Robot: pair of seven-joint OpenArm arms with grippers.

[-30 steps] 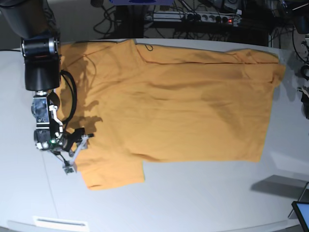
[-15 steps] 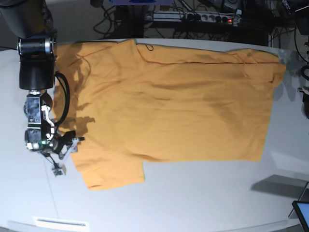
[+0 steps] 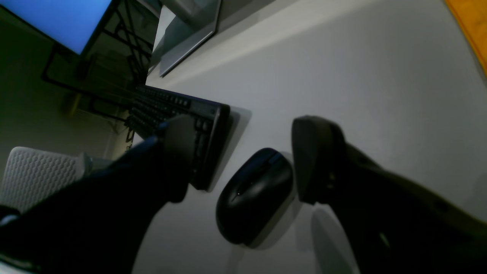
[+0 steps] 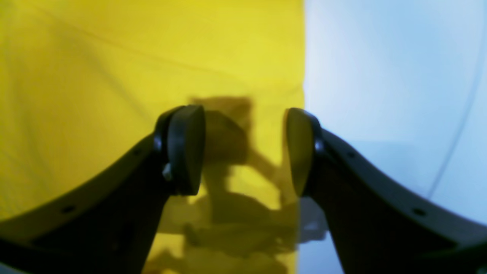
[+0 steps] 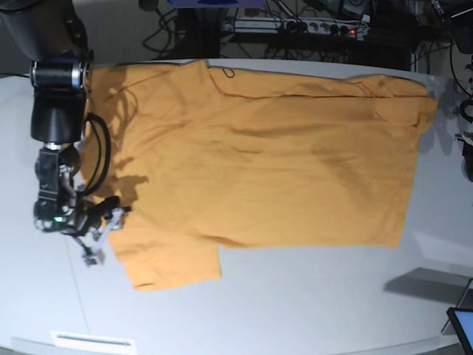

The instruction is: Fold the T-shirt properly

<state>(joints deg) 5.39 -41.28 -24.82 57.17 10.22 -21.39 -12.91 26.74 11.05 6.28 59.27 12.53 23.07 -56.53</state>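
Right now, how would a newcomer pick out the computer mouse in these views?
Start at the white table in the left wrist view. Beside the black keyboard lies the mouse, between the open left gripper's fingertips: small, rounded, glossy black.

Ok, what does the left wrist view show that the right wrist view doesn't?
Left wrist only: a black mouse, a keyboard and a blue screen, seen past the left gripper. Right wrist only: the right gripper, jaws apart, over the T-shirt's edge. Both share the T-shirt, a mere corner in the left view, and the white table.
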